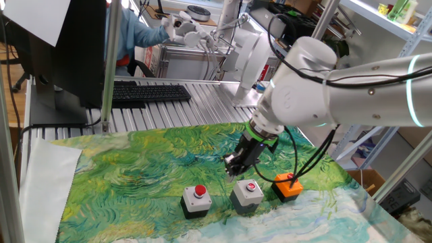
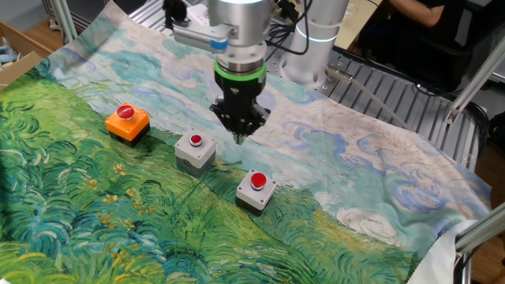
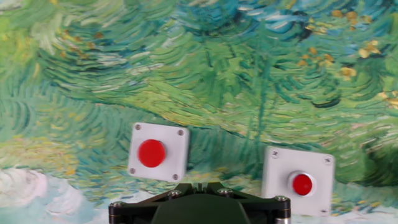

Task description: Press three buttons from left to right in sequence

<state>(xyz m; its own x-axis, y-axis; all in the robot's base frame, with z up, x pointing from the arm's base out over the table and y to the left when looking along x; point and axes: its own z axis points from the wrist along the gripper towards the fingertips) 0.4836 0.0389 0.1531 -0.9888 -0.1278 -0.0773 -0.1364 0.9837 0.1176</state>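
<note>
Three buttons with round red caps stand in a row on the painted cloth. In one fixed view they are the left grey button [image 1: 196, 200], the middle grey button [image 1: 248, 194] and the orange button [image 1: 288, 187]. My gripper [image 1: 233, 169] hovers just behind the gap between the two grey ones and touches none of them. Its fingers meet in a point, shut on nothing. The other fixed view shows the gripper [image 2: 239, 137] beside the middle grey button [image 2: 196, 149], with the orange button [image 2: 128, 122] and the other grey button [image 2: 256, 189] to either side. The hand view holds both grey buttons [image 3: 157, 151] [image 3: 298, 180] ahead of the gripper [image 3: 199, 186].
The painted cloth [image 1: 135, 169] covers the front of a ribbed metal table [image 1: 202, 101]. A keyboard [image 1: 150, 92] and a monitor [image 1: 61, 54] stand at the back left. A person [image 1: 135, 30] sits behind. Metal frame posts [image 1: 108, 67] rise at the table's edges.
</note>
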